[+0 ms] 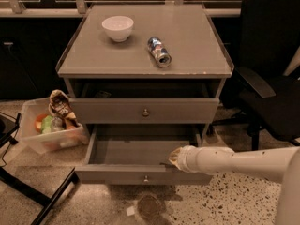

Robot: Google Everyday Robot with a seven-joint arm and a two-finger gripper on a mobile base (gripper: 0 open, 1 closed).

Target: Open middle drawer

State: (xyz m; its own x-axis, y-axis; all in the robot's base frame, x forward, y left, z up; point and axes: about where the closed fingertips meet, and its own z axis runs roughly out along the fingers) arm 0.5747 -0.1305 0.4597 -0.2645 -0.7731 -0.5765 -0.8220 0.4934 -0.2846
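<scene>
The gripper (pixel 171 159) at the end of the white arm is hanging over the front right part of the grey-brown middle drawer (pixel 131 151), just behind its front panel and right of its small round metal knob (pixel 146 178). It is shut, but I cannot tell whether it is touching the panel. The drawer is standing pulled out, showing a plain grey inside. A clear plastic bin (pixel 33 142) is sitting on the floor left of the cabinet, holding a crumpled brown bag (pixel 60 105) and orange and green items. A small white bowl (pixel 117 28) and a metal can (pixel 159 52) lying on its side are resting apart on the grey tabletop (pixel 197 41).
</scene>
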